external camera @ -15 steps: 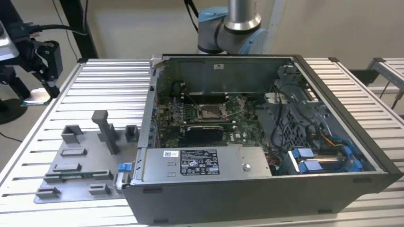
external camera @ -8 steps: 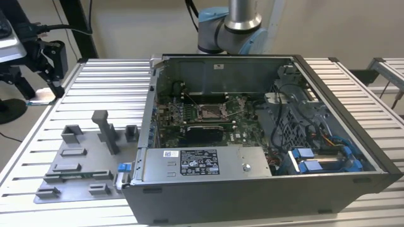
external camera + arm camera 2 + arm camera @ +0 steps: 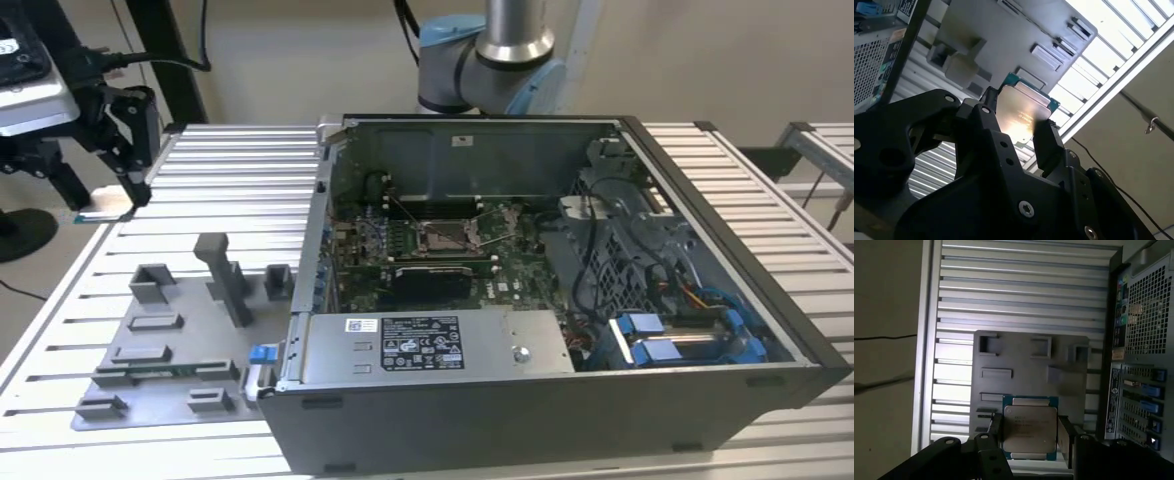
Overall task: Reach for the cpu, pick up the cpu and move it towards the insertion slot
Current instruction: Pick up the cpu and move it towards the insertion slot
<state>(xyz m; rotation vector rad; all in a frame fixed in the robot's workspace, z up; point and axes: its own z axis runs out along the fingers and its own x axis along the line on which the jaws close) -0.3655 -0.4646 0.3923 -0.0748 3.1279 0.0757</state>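
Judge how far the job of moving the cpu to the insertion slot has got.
Done: reach and pick-up. In hand: the gripper is shut on the cpu, fingers on two opposite edges. Left: the carry; in the exterior view the gripper hangs at that view's left, outside the computer case, and the insertion slot looks empty.

I'm watching the cpu (image 3: 1030,427) gleaming with a smooth, silvery metal lid over a green board edge, while the tool (image 3: 1030,436) is showing matt black fingers (image 3: 1066,437). The counter (image 3: 227,170) is shining as ribbed bare metal, the fixture plate (image 3: 200,345) is looking like matt grey plastic, the computer case (image 3: 534,410) is reading as dull dark metal, and the insertion slot (image 3: 445,237) is glinting with a shiny metal frame.
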